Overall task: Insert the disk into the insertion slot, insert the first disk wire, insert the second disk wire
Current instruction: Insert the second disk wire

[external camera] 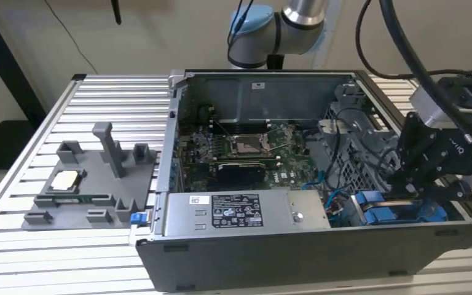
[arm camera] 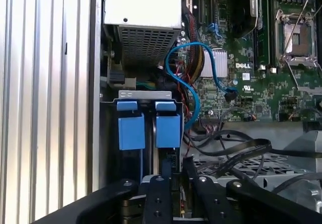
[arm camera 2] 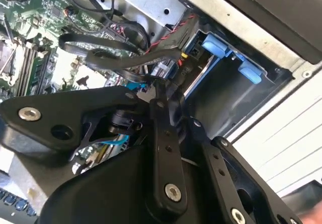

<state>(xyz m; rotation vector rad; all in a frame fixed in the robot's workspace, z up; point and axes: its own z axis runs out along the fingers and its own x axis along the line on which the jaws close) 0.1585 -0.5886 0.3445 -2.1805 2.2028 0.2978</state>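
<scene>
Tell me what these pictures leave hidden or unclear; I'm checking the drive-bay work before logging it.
- Black gripper fingertips: in the second wrist view, black cables cross them; open or shut is unclear.
- Silver-grey disk with bright blue bracket: in the first wrist view the body is sunk in the dark grey insertion slot.
- Same bay in the exterior view: the gripper covers part of it.

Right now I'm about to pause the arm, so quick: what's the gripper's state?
Gripper: down in the case at the drive bay, fingers close together at a cable connector; whether it grips it cannot be told.
</scene>
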